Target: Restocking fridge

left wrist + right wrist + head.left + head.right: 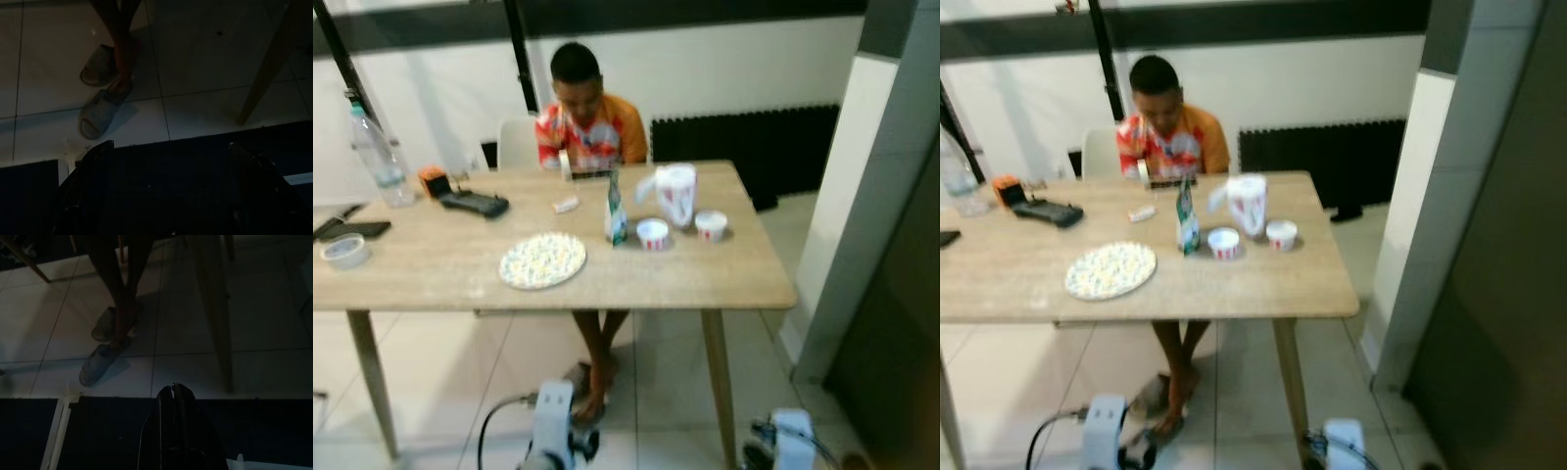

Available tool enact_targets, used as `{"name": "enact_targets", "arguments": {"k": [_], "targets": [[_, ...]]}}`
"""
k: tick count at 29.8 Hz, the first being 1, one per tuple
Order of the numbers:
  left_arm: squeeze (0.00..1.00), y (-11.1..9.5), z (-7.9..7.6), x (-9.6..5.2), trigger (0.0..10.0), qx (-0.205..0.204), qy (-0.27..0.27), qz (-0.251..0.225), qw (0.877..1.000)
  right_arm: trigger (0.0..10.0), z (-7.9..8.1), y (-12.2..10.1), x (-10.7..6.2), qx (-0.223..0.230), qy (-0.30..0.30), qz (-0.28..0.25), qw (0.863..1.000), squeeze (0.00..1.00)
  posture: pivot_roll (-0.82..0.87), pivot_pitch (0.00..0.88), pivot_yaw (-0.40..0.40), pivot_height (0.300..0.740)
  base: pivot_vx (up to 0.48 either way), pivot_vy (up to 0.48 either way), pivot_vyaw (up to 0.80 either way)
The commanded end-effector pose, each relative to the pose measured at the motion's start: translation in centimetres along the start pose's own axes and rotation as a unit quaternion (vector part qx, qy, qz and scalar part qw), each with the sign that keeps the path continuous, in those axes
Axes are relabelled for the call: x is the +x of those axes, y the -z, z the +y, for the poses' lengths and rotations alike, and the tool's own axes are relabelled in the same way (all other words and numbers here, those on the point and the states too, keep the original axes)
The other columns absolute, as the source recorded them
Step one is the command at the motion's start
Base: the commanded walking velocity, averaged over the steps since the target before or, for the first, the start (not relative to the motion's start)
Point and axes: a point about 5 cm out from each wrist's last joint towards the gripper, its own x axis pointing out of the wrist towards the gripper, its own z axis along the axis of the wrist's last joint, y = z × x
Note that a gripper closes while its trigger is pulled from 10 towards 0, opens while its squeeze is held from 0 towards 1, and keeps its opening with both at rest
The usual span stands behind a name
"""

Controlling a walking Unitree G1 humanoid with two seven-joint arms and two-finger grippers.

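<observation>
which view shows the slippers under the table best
The left wrist view: both slippers lie large on the floor tiles by the person's feet. The right wrist view shows them smaller and darker. The eye views catch only a blurred glimpse under the table.

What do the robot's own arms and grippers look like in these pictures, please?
In the head views, the left arm and right arm show as pale silver-white blocky housings, each with a black cable looping beside it. In the dim wrist views, the left gripper has two broad, glossy black fingers, and the right gripper has glossy black fingers tapering to a rounded tip.
</observation>
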Motion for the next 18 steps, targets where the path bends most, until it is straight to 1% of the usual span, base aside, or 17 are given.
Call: {"name": "enact_targets", "arguments": {"k": [1, 18], "targets": [[0.0, 0.39, 0.14, -0.09, 10.0, -0.001, -0.003, 0.009, 1.0, 10.0, -0.32, 0.1, -0.13, -0.003, 0.005, 0.003, 1.0, 0.0, -0.05, 0.055, 0.098, 0.74, 0.251, 0.0, 0.0], [0.0, 0.38, 0.11, -0.07, 10.0, -0.003, -0.003, 0.009, 1.0, 10.0, -0.38, 0.21, -0.15, -0.001, 0.008, 0.008, 1.0, 0.0, -0.06, 0.056, 0.1, 0.74, 0.249, 0.0, 0.0]]}}
